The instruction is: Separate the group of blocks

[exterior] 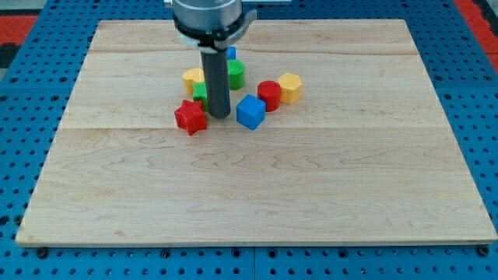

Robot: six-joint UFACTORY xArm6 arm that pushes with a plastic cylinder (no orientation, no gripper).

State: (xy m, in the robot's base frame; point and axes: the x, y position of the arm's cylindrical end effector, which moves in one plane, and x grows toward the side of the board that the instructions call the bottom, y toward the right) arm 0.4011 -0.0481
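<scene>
My tip [219, 116] rests on the board in the middle of the group, just right of the red star block [190, 117] and left of the blue cube [250, 112]. The rod hides part of a green block [200, 91] behind it. A yellow block [193, 77] lies at the group's upper left. A green round block [234, 75] sits right of the rod, with a small blue block [231, 54] just above it, mostly hidden. A red cylinder [269, 94] touches a yellow hexagonal block [289, 87] at the right.
The wooden board [257, 194] lies on a blue perforated table [23, 93]. The arm's grey head [208, 17] hangs over the board's top edge. A red area [15, 19] shows at the view's top left corner.
</scene>
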